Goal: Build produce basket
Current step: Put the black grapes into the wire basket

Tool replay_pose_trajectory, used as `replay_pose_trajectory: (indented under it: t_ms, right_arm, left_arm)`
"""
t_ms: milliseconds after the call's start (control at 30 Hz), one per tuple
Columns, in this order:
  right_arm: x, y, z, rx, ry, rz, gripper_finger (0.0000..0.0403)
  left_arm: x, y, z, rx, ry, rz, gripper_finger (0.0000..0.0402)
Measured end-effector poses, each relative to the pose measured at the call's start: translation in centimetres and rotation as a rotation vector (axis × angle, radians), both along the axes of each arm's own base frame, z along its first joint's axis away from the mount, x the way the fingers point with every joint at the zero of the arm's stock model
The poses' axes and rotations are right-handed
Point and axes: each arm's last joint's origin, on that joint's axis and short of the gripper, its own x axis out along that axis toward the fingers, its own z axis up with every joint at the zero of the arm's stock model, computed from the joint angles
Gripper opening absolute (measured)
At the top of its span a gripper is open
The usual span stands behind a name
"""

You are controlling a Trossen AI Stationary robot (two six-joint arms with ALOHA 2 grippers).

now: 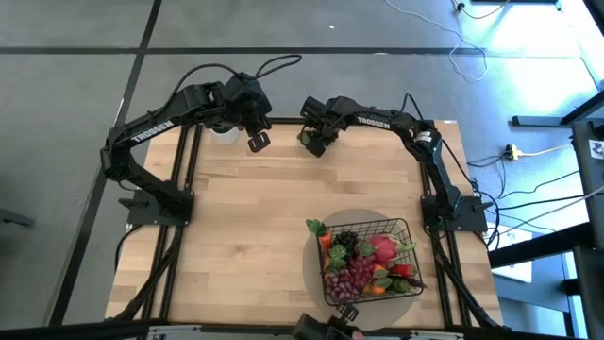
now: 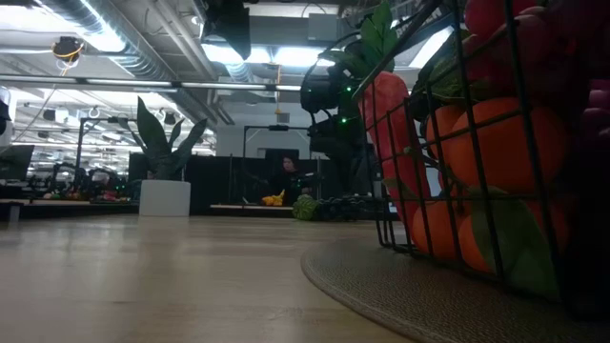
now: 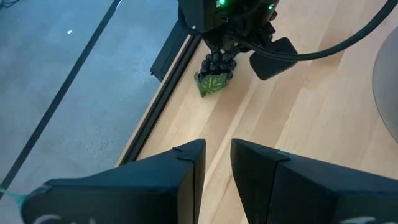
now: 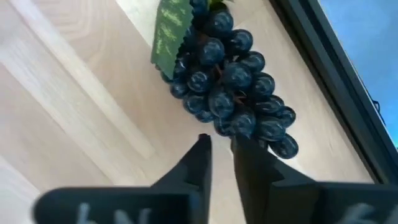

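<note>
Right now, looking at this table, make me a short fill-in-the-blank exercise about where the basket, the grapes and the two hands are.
1. The black wire basket, already full of produce, sits on a round grey ____.
2. The right hand is at the table's far edge, right above a bunch of dark ____ with a green leaf.
3. The left hand hangs near the same far edge, holding ____.
4. The white pot stands beside the ____ arm.

Missing words: mat; grapes; nothing; left

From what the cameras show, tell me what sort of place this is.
Probably a robotics lab or workshop: a wooden table with two mounted arms, cables across the grey floor, and ceiling ducts over rows of benches behind.
</note>
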Motion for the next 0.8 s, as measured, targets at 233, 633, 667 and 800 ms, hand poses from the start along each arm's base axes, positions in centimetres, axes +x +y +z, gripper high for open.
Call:
replay_pose_trajectory:
  t_ms: [233, 633, 667, 800]
  right_arm:
    - [-0.3, -0.6, 0.0, -0.070, 0.037, -0.029, 0.0112]
    - [-0.9, -1.6, 0.0, -0.007, -0.005, -0.066, 0.0108]
    - [-1.0, -1.7, 0.0, -0.006, -0.007, -0.070, 0.0107]
    - [-0.9, -1.9, -0.3, 0.033, -0.029, -0.066, 0.0107]
  left_arm:
    - [0.0, 0.0, 0.0, 0.000, 0.000, 0.000, 0.0066]
    - [0.0, 0.0, 0.0, 0.000, -0.001, 0.000, 0.0066]
    - [0.0, 0.0, 0.0, 0.000, -0.001, 0.000, 0.0066]
    - [0.0, 0.0, 0.0, 0.000, -0.001, 0.000, 0.0066]
